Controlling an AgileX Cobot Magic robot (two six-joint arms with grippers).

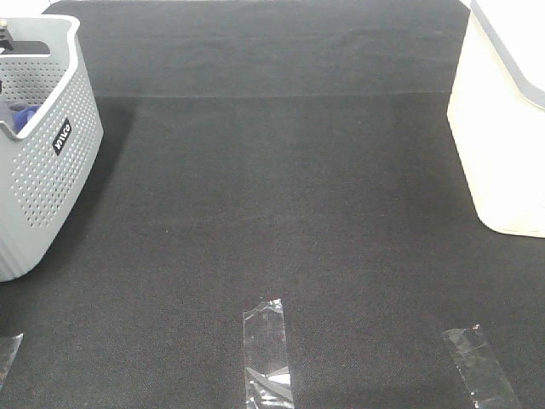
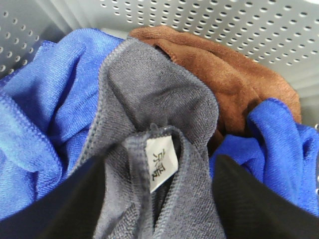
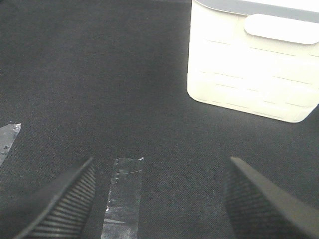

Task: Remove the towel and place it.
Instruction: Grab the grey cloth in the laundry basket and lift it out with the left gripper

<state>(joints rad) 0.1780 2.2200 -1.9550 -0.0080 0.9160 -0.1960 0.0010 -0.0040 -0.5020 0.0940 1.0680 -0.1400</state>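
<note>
towel (image 2: pixel 149 94) between jaws (white tag (image 2: pixel 160 162) showing) | blue cloths (image 2: pixel 45 114) beside | brown cloth (image 2: pixel 224 74) behind

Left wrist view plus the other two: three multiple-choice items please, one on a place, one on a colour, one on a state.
1. Where does the towel lie?
A. on a tape strip
B. in the grey perforated basket
C. in the white bin

2. What colour is the cloth lying beyond the towel, against the basket wall?
A. brown
B. green
C. yellow

3. How do the jaws of the right gripper stand?
A. shut on the towel
B. shut on a tape strip
C. apart above the black mat, holding nothing

Answers:
1 B, since perforated walls rise right behind it.
2 A, since brown shows past the grey fold.
3 C, since nothing sits between the jaws.
</note>
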